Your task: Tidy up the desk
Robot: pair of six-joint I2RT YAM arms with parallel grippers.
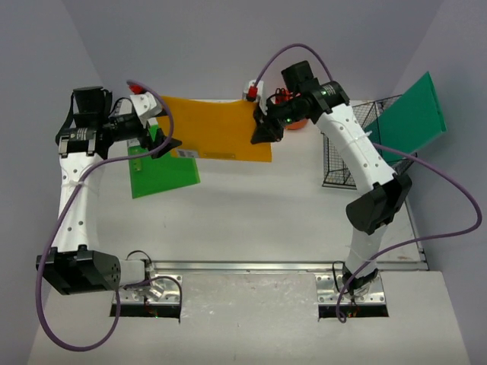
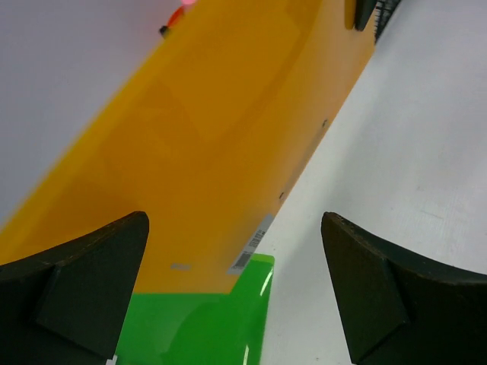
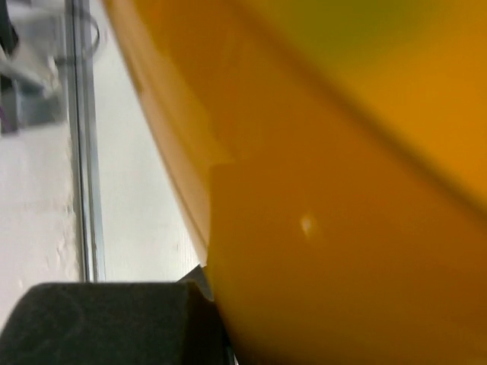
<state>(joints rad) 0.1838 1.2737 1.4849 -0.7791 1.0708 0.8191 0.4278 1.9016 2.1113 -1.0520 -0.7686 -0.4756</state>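
The right hand (image 1: pixel 262 131) is clamped on the right edge of the orange folder (image 1: pixel 217 129), holding it above the white table (image 1: pixel 266 217). The left hand (image 2: pixel 234 220) stands with fingers wide apart at the folder's left end, over a green folder (image 1: pixel 163 175) lying on the table.

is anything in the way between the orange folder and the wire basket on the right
A red-orange object lies on the desk between them, towards the back. The orange folder, pinched by the right tool, hangs left of the wire basket; only the right arm itself crosses that gap. The basket holds a dark green folder sticking out to the right.
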